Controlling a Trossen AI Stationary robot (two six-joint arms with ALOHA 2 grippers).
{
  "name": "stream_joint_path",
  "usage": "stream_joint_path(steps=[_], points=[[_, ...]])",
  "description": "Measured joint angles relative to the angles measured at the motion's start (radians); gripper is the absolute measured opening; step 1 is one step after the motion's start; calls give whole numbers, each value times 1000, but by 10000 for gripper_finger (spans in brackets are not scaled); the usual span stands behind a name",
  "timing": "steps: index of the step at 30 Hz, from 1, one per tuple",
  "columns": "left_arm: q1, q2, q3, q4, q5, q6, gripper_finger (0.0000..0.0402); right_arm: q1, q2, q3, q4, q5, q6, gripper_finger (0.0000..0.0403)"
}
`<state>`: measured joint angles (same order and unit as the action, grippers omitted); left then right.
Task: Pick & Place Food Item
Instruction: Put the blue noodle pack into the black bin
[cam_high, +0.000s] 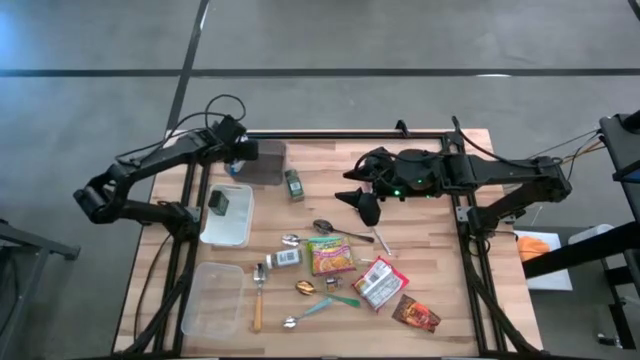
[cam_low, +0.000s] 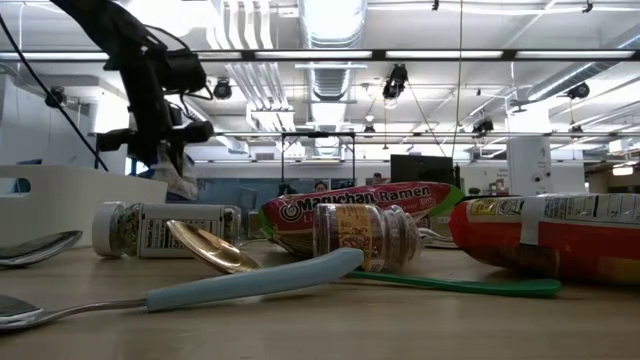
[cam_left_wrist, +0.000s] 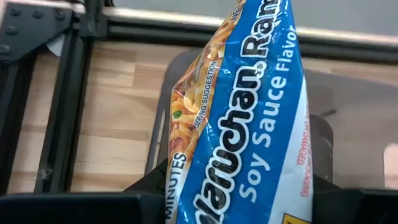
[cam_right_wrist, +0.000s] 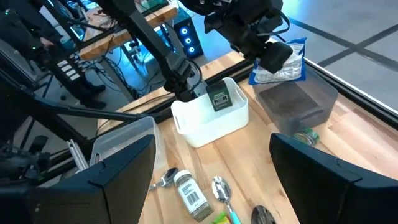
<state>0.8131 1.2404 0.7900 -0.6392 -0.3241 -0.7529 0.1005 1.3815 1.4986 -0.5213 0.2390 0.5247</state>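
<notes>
Holding the blue ramen packet (cam_left_wrist: 249, 118) by its lower end, the left gripper (cam_high: 243, 151) sat at the upper left of the high view, jaws narrowed onto the wrapper. We saw the packet hanging just over the grey bin (cam_right_wrist: 297, 104) at the back of the table (cam_high: 440, 240), which we judged was the drop spot; whether it touched the bin we could not tell.

We judged the packet light, with a crinkly, slick film and a brittle noodle block inside. A pinch on the sealed end or a flat edge should hold; squeezing the middle hard could crack the noodles, and the slick film could slide in a loose grip.

The right gripper (cam_high: 366, 207) hovered at upper centre of the high view, jaws wide and empty, above the spoons.

Other food lay lower centre in the high view: a green ramen packet (cam_high: 330, 256), a red-white packet (cam_high: 380, 284) and a dark red pouch (cam_high: 416, 314). The white tub (cam_right_wrist: 211, 115) held a small dark packet (cam_right_wrist: 219, 99), and a clear container (cam_high: 212, 298) sat at lower left.
</notes>
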Motion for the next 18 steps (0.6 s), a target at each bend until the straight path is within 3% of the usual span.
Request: stream_joint_path(steps=[18], points=[[0, 0, -114, 141, -32, -53, 128, 0, 0, 0, 0, 0, 0, 310]])
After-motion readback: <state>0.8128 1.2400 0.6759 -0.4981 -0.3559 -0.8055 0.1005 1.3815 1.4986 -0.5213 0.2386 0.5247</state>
